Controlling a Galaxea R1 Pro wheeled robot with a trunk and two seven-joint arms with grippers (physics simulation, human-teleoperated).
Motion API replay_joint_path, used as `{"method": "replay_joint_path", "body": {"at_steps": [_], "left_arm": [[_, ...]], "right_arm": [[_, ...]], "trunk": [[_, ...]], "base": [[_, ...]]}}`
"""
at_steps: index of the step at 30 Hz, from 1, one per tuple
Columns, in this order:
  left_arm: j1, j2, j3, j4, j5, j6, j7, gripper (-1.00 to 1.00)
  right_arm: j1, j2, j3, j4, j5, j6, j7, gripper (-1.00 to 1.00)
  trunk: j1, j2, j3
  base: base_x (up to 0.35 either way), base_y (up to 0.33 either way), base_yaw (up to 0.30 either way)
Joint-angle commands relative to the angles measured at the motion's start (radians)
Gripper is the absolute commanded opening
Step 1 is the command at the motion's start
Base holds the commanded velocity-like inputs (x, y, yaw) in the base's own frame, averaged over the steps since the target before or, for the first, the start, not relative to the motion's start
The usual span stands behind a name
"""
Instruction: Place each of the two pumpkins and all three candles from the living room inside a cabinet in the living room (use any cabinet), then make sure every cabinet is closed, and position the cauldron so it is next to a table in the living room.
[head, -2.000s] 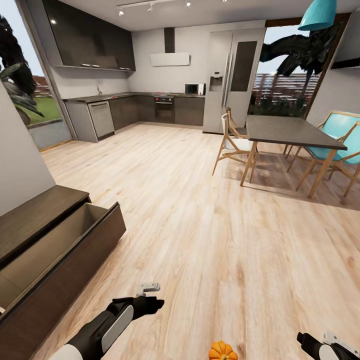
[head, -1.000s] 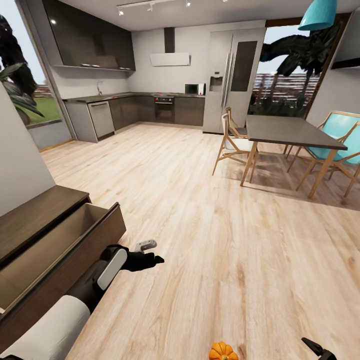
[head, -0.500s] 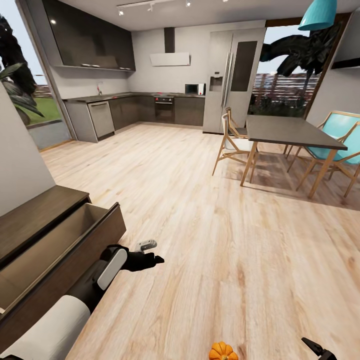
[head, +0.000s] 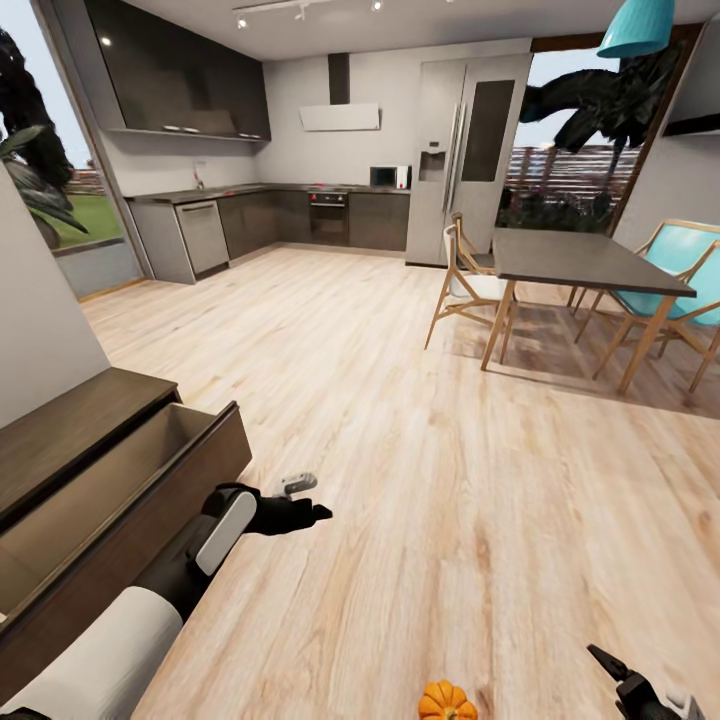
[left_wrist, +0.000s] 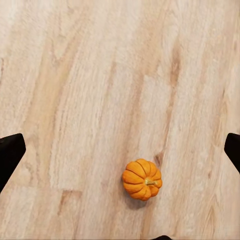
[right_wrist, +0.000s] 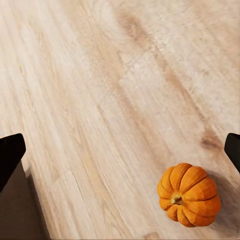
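Pumpkin on the floor, drawer open, both grippers empty

Light wooden plank flooring (head: 400, 420) is seen across the whole room. One small bright-orange ribbed pumpkin (head: 446, 701) is found on it at the near edge of the head view, upright, with its short stem on top; nothing touches it. The same pumpkin is seen from above in the left wrist view (left_wrist: 142, 179) and in the right wrist view (right_wrist: 189, 194), standing free on the planks.

At the near left, the long, low dark-brown wooden cabinet (head: 70, 425) is seen against the wall, with one drawer (head: 140, 500) pulled out; no contents can be made out in the part of it that shows.

The left gripper (head: 300, 500) is held above the floor just beside the drawer's front, well apart from the pumpkin. Its fingers (left_wrist: 10, 155) are spread wide, and nothing is held between them. The right gripper (head: 625, 680) is seen at the near right corner, to the right of the pumpkin and apart from it. Its fingers (right_wrist: 11, 152) are likewise spread wide and nothing is held.

Farther off on the right, a dark-topped dining table with wooden legs (head: 580, 262) is flanked by chairs. Grey kitchen cupboards (head: 300, 215) are lined along the far wall.
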Motion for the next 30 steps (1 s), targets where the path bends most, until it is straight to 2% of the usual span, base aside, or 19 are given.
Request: {"method": "replay_joint_path", "body": {"at_steps": [1,17,22,26,30], "left_arm": [[-0.001,0.001,-0.003,-0.002,0.01,0.002,0.009,1.0],[-0.001,0.001,-0.005,-0.004,0.01,0.001,0.008,1.0],[-0.001,0.002,-0.005,-0.011,0.01,0.002,0.008,1.0],[-0.001,0.003,-0.006,-0.03,0.01,0.002,0.008,1.0],[-0.001,0.004,-0.005,-0.037,0.01,0.002,0.008,1.0]], "right_arm": [[-0.001,0.001,-0.004,0.0,-0.006,0.003,0.003,1.0],[-0.008,0.011,0.004,-0.003,-0.006,-0.006,0.008,1.0],[-0.021,0.033,0.068,-0.034,0.005,-0.01,0.005,1.0],[-0.025,0.044,0.096,-0.041,0.007,-0.021,-0.003,1.0],[-0.038,0.053,0.108,-0.041,0.011,-0.023,-0.012,1.0]], "trunk": [[0.004,-0.008,-0.004],[0.065,-0.12,-0.054],[0.084,-0.155,-0.07],[0.1,-0.183,-0.082],[0.115,-0.211,-0.095]], "base": [[0.0,0.0,0.0],[0.0,0.0,0.0],[0.0,0.0,0.0],[0.0,0.0,0.0],[0.0,0.0,0.0]]}}
